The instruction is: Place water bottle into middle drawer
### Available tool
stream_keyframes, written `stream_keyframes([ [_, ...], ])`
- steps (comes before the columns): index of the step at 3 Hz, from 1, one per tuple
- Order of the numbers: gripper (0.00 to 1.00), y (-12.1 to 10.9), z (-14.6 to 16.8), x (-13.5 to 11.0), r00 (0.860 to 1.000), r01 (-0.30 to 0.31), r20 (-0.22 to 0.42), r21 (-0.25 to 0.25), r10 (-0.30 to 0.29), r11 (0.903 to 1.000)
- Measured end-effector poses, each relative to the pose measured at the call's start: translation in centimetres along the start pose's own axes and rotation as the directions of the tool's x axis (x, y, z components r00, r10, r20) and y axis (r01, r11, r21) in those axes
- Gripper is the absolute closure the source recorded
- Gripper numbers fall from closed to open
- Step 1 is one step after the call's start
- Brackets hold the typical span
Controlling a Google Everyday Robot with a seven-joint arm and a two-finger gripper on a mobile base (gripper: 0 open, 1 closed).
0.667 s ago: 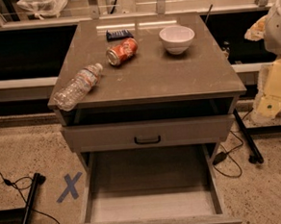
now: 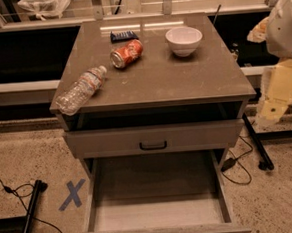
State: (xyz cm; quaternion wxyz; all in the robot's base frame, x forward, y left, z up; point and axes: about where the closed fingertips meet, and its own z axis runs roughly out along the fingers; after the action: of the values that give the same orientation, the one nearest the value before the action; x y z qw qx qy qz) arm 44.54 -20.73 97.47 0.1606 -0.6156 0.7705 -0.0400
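The water bottle [image 2: 81, 89] is clear and crinkled with a white cap. It lies on its side at the front left edge of the cabinet top [image 2: 183, 81], its base sticking slightly over the corner. The middle drawer [image 2: 157, 210] is pulled out low at the front, and its pale floor is bare. My gripper [image 2: 270, 112] hangs at the end of the pale arm to the right of the cabinet, off the top, higher than the closed drawer front. It is far from the bottle and holds nothing that I can see.
An orange soda can [image 2: 126, 53] lies on its side mid-top. A white bowl [image 2: 184, 39] and a dark blue packet [image 2: 124, 36] sit behind it. A closed drawer front with a black handle [image 2: 153, 145] sits above the open drawer. Cables and a blue X [image 2: 71, 194] mark the floor.
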Motion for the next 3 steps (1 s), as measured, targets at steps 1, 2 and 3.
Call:
stream_keyframes([
  [1,0.00,-3.1,1.4,-2.4,0.994,0.104,0.019,0.049,-0.105,0.9934],
  [2,0.00,-7.0,2.7,-6.1,0.973,0.229,0.011,0.081,-0.231,0.9700],
  [3,0.00,-9.8,3.3,-11.6,0.915,0.398,0.027,0.119,-0.404,0.9096],
])
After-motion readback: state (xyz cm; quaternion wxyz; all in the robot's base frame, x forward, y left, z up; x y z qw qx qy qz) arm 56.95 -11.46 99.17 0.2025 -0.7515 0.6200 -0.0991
